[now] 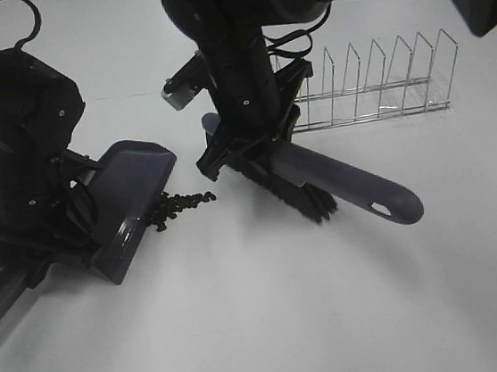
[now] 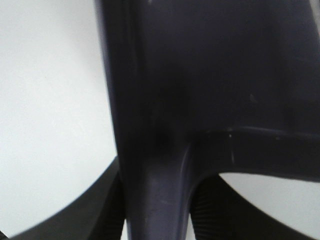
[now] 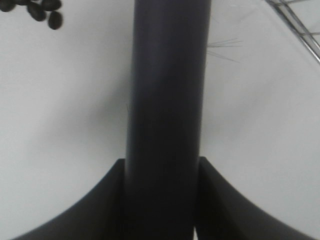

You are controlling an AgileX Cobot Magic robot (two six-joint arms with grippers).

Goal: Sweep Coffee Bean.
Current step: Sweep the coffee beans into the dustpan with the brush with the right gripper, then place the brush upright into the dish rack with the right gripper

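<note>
Light, rolly-looking coffee bean pile point(image 1: 177, 207) at dustpan point(image 1: 135, 176) lip: sweep gently, no pinching. Left end effector point(image 2: 157, 215) clamped on dustpan handle, right end effector point(image 3: 162, 200) on brush point(image 1: 357, 193) handle.

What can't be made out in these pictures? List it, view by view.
- High view: the coffee beans are too small to count, and the left arm covers the grip on the dustpan handle.
- Left wrist view: the blurred dustpan fills the frame, so no beans show.
- Right wrist view: the brush handle hides most of its bristles, and the beans are cut off at the edge.
</note>
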